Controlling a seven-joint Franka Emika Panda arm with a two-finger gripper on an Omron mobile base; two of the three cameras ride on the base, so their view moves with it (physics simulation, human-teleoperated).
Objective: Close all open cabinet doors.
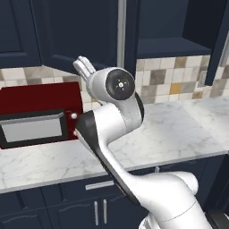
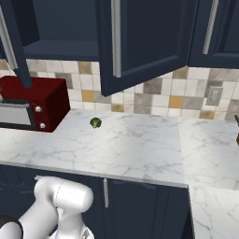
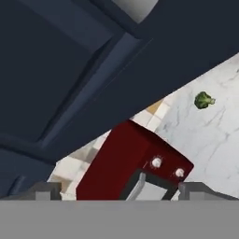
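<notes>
Two navy cabinet doors stand open on either side of a bare shelf [image 2: 60,49]. The left door [image 1: 80,31] hangs over the microwave, with its silver handle [image 1: 121,31] on the right edge. The right door [image 2: 144,42] swings out over the counter, and in the left base view it appears edge-on [image 1: 219,40]. My gripper [image 1: 83,68] is raised beside the lower edge of the left door. In the hand view the gripper [image 3: 122,191] is open with nothing between its fingertips [image 3: 44,189], and navy door panels [image 3: 70,70] fill the top.
A red microwave [image 2: 32,102] sits on the marble counter [image 2: 140,144] at the left. A small green broccoli floret [image 2: 95,123] lies on the counter just right of the microwave. A closed navy door [image 2: 219,28] is further right, above a wall outlet [image 2: 214,95].
</notes>
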